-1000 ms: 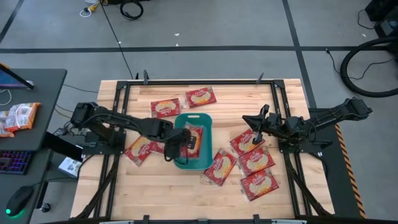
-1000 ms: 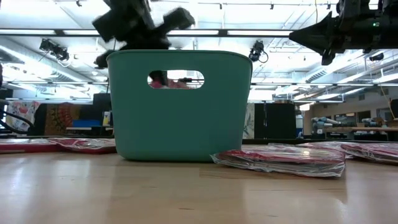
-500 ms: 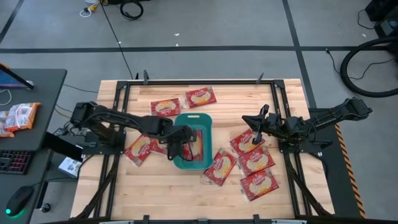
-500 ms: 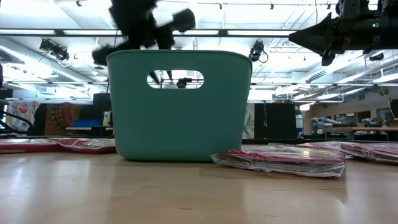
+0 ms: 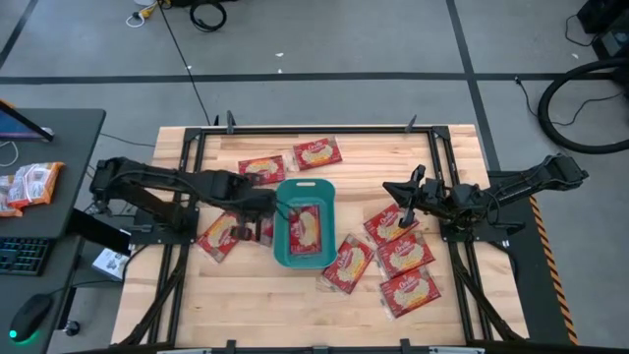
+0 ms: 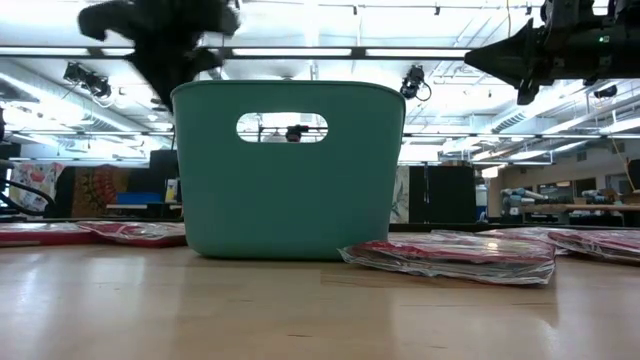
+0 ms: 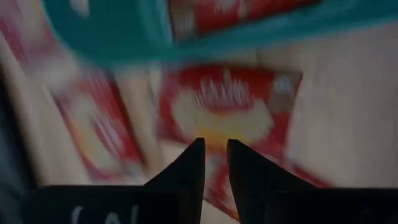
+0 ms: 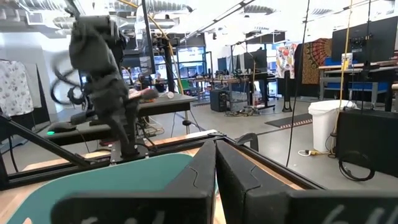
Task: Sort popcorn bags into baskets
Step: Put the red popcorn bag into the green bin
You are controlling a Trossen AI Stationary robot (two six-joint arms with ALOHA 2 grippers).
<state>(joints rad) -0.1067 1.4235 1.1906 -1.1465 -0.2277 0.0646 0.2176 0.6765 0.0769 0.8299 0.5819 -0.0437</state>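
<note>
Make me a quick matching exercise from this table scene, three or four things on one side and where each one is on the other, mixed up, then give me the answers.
Things:
1. teal bin
2. left tool
3. right tool
4. bag with the cream label

Places:
A. above the bags right of the bin
B. lying flat inside the bin
C. middle of the table
D. just outside the bin's left wall

Pairs: 1-C, 2-D, 3-A, 4-B

Both arms are matte black, chunky jointed segments; gripper fingers (image 7: pixel 199 163) taper to thin dark wedges (faint white lettering lower left).
</note>
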